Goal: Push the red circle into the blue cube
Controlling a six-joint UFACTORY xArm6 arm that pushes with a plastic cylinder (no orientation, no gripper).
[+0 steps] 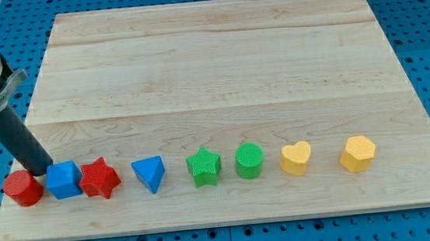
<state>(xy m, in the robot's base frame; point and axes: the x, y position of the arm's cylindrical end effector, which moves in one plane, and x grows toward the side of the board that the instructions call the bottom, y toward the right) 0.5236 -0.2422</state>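
Observation:
The red circle point(23, 188) sits at the left end of a row of blocks near the view's bottom. The blue cube point(64, 180) is just to its right, with a narrow gap between them. My tip point(41, 171) is at the end of the dark rod that comes in from the view's upper left. It rests just above the gap between the red circle and the blue cube, close to both.
The row continues rightward: a red star point(99, 178) touching the blue cube, a blue triangle point(149, 174), a green star point(203, 167), a green circle point(250, 160), a yellow heart point(296, 159), a yellow hexagon point(357, 153). The wooden board point(218, 65) has its left edge close to the red circle.

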